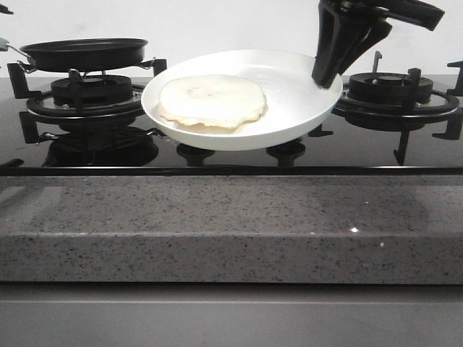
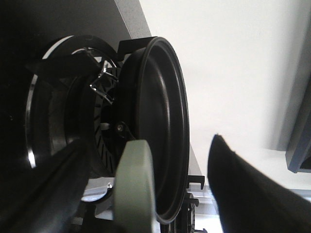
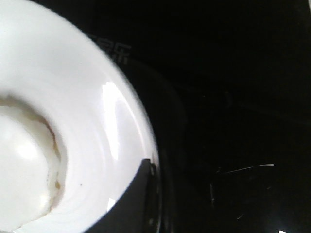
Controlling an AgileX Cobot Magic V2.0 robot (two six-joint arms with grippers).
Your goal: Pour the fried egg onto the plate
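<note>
Here, fried egg on plate, right end effector gripping rim

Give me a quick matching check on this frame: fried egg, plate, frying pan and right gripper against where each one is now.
Things:
1. fried egg
2. plate
3. frying pan
4. right gripper

Places:
A. on the left burner
B. clamped on the plate's right rim
C. lying on the plate, left of its middle
D. held tilted above the stove between the burners

Pairs: 1-C, 2-D, 3-A, 4-B
</note>
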